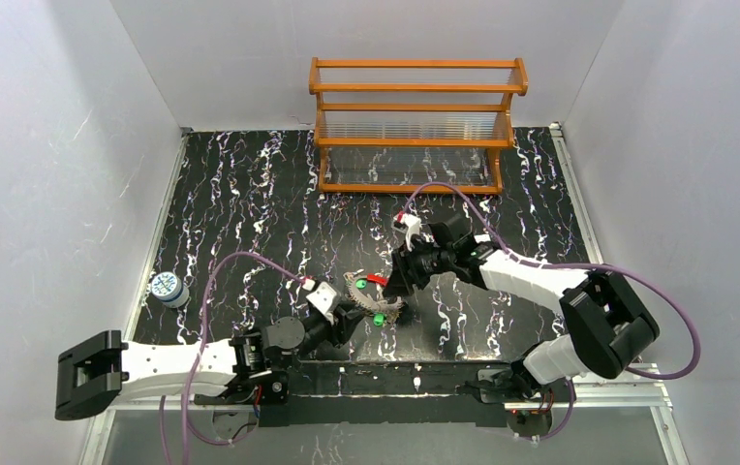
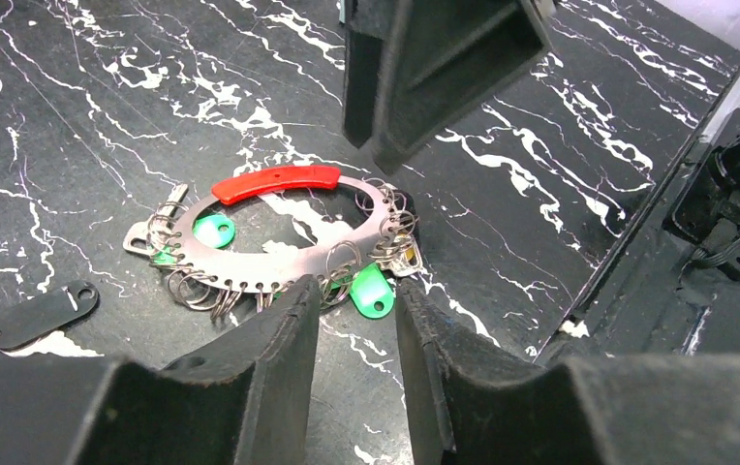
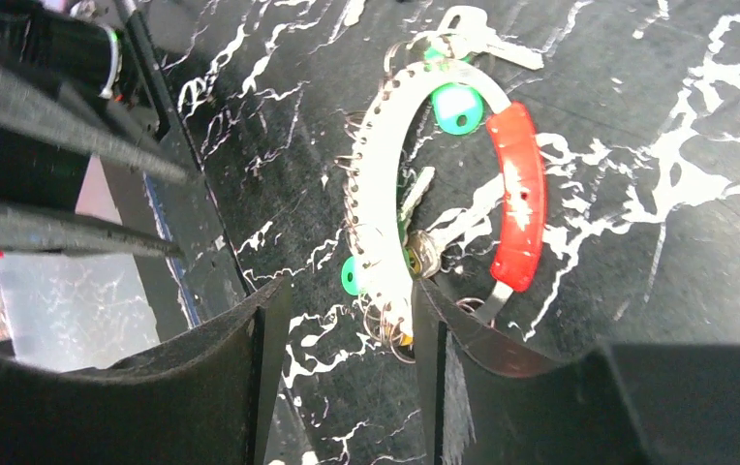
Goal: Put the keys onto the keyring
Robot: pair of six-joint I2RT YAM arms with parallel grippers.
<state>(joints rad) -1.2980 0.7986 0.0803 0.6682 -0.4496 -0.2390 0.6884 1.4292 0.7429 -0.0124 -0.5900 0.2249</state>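
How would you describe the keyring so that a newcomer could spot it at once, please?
On the black marbled table, look in front of the wooden rack, between the left gripper and right gripper. The keyring lies flat there: an oval metal band with one red segment, fringed with small wire rings and green-headed keys, unlike the plain black tag nearby.

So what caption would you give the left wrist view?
Open left end effector at the keyring, a green key before it.
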